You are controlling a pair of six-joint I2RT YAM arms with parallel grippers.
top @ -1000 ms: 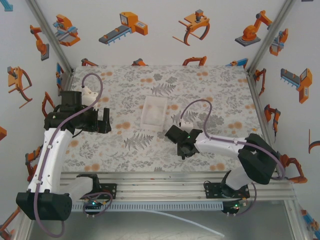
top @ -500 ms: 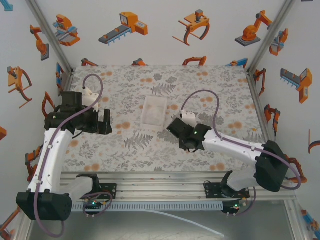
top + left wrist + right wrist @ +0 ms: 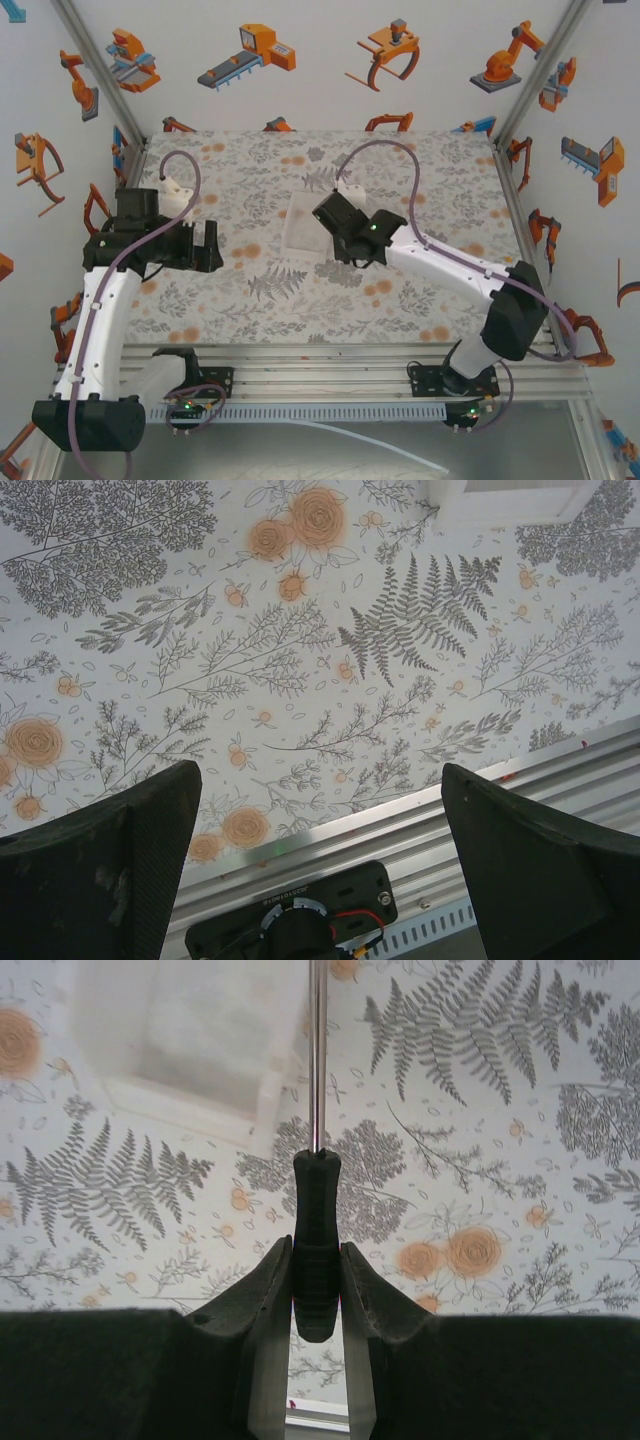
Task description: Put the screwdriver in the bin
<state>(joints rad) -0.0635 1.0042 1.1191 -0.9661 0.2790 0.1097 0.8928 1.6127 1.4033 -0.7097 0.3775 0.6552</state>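
Observation:
My right gripper [image 3: 316, 1252] is shut on the ribbed black handle of the screwdriver [image 3: 316, 1215]. Its thin shaft points away from the wrist and runs just to the right of the bin [image 3: 190, 1040], a shallow translucent whitish tray. From above, the right gripper [image 3: 328, 213] hovers at the right edge of the bin [image 3: 303, 222] in the middle of the table. My left gripper [image 3: 212, 245] is open at the left side, well clear of the bin. The left gripper [image 3: 320, 810] has nothing between its fingers, and a corner of the bin [image 3: 510, 495] shows far off.
The floral table mat [image 3: 300, 290] spreads around the bin. An aluminium rail [image 3: 320, 365] with the arm bases runs along the near edge. The enclosure walls [image 3: 560, 180] stand close on both sides and behind.
The right arm has swung up and left from the table's right middle to the bin's right edge, carrying the screwdriver. The left arm has barely shifted.

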